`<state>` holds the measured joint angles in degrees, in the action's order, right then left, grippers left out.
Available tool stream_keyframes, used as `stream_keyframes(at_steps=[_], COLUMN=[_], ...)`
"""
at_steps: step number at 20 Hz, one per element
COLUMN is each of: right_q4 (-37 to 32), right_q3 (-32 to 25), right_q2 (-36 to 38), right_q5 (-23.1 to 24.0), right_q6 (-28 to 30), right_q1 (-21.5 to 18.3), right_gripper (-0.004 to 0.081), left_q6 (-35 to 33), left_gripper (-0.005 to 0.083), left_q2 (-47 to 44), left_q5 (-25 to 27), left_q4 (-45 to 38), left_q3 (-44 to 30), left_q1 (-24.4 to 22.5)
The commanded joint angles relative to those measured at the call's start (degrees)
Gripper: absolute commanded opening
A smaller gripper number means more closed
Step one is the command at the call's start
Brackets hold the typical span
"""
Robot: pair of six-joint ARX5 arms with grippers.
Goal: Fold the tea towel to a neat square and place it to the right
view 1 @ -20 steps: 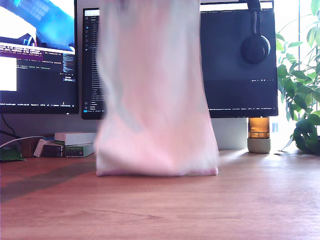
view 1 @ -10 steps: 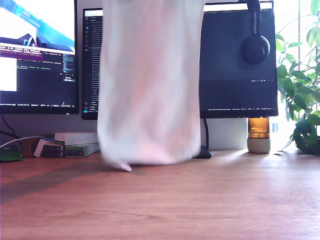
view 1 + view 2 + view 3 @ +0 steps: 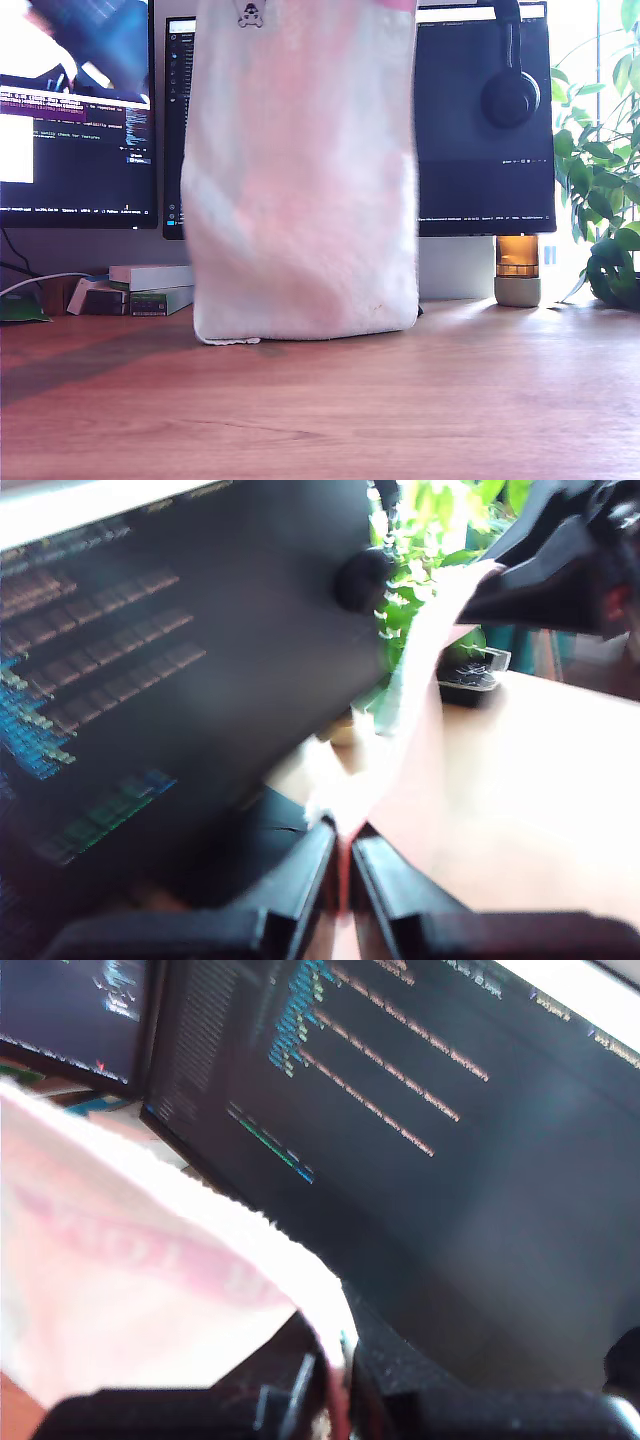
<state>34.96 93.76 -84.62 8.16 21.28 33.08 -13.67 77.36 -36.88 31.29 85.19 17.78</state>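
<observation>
Tea towel (image 3: 305, 190) hangs long axis vertical — my first end effector (image 3: 343, 865) and second end effector (image 3: 335, 1365) each clamp its top edge

the hanging tea towel (image 3: 305, 190) blocks the middle of the exterior view, its lower edge at the desk (image 3: 400, 400); behind it stand two monitors (image 3: 480, 120), with headphones (image 3: 510, 95) hung on one; the desk in front lies open; a plant (image 3: 600, 200) crowds the exterior view's right; small boxes (image 3: 150, 285) sit at its left.

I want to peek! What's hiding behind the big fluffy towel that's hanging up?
Behind the tea towel stands a dark monitor; only its edges show, with headphones hanging on it. Its middle is covered, so I can't see it.
</observation>
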Motion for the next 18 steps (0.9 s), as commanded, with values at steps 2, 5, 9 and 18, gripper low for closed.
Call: stream_keyframes(at_steps=[2, 5, 9, 18], right_q4=[10.29, 23.67, 40.96, 36.04], right_q3=[0.9, 4.07, 5.38, 5.31], right_q2=[0.26, 0.26, 0.26, -1.11], right_q5=[-3.23, -9.01, -16.24, -25.53], right_q6=[0.13, 0.15, 0.17, 2.32], right_q1=[-0.04, -0.07, -0.04, -0.07], right_gripper=[-0.0012, -0.0012, -0.0012, -0.0012], left_q6=[1.46, 1.22, -1.2, -8.07], left_gripper=[-0.0024, -0.0024, -0.0024, -0.0024], left_q2=[-0.59, -0.68, -0.66, -0.5], left_q5=[-5.05, -7.89, -8.28, -5.51], left_q4=[6.73, 16.48, 30.75, 34.91], left_q3=[-0.81, -0.79, -0.79, -0.79], left_q1=[0.15, 1.16, 1.9, 4.28])
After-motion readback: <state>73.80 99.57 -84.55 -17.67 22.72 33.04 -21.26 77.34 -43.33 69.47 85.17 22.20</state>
